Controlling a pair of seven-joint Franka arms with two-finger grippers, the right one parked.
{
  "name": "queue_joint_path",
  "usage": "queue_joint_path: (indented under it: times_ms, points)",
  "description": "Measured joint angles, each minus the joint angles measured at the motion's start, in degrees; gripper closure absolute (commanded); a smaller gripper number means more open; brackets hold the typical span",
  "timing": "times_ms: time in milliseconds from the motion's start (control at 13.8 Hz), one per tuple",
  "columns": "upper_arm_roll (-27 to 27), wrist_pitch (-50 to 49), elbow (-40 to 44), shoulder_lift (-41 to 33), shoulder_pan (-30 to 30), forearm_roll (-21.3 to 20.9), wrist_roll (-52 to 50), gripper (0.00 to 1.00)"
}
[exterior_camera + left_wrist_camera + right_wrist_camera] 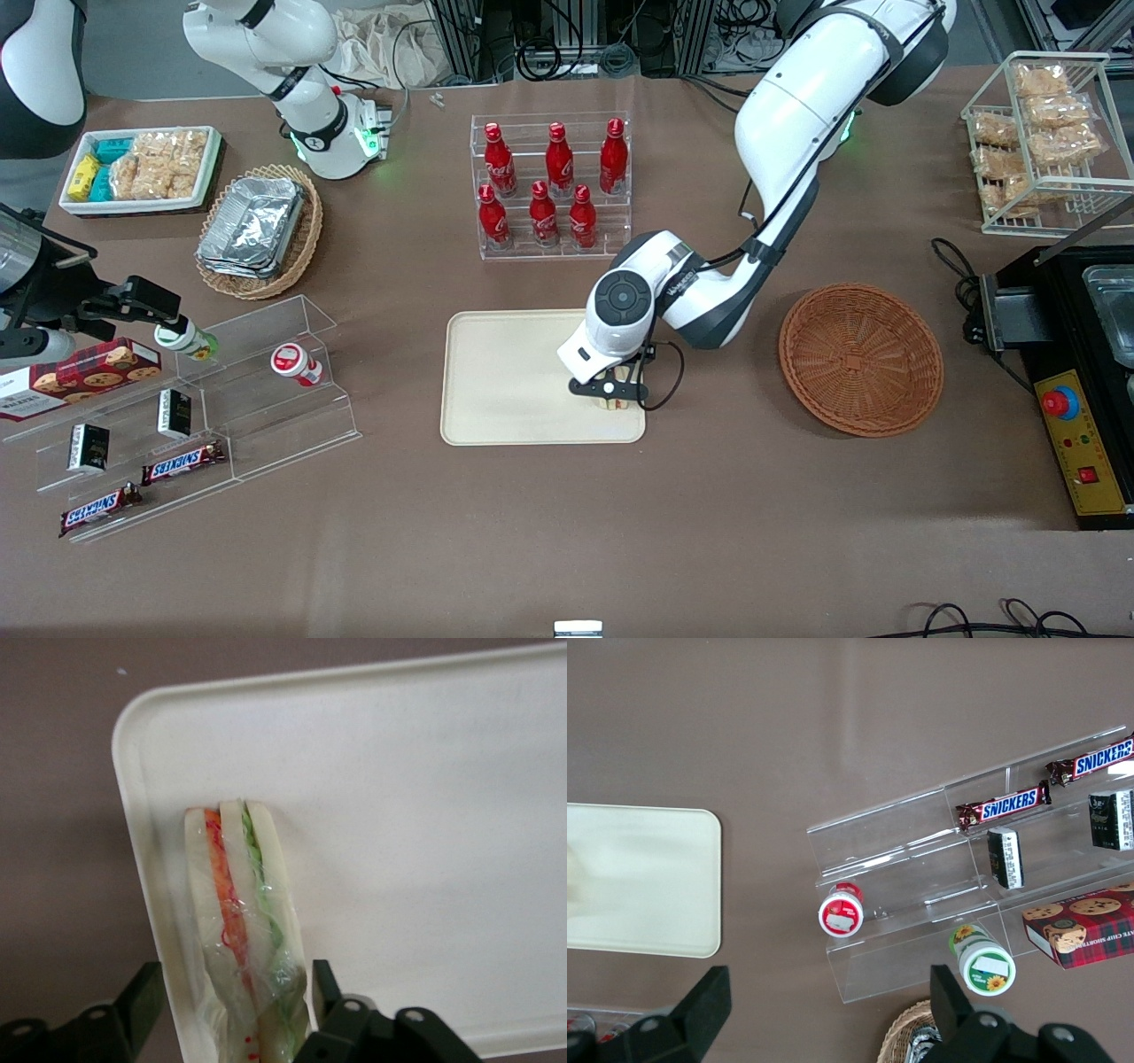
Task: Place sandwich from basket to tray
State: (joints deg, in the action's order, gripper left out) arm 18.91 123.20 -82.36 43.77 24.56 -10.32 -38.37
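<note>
The white snack tray (142, 206) is holding packaged snacks toward the parked arm's end of the table, and the tan basket (301, 244) beside it is carrying foil trays (251, 226). The cream tray (505, 377) is bearing the sandwich (613, 395) at its edge nearest the reddish-brown basket (861, 358), which is sitting with nothing in it. The gripper (611, 387) is hovering low over that tray edge, its arm reaching down from the working end. Its fingers (323, 979) are standing spread to either side of the sandwich (244, 921), not clamping it, while the wedge is lying on the tray (425, 815).
</note>
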Motion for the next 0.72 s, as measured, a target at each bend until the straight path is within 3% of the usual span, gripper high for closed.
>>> queue_joint_path:
  times_ms: [725]
  points:
    - [-13.4, -19.3, -1.0, -23.0, -0.2, 0.3, 0.2, 0.00]
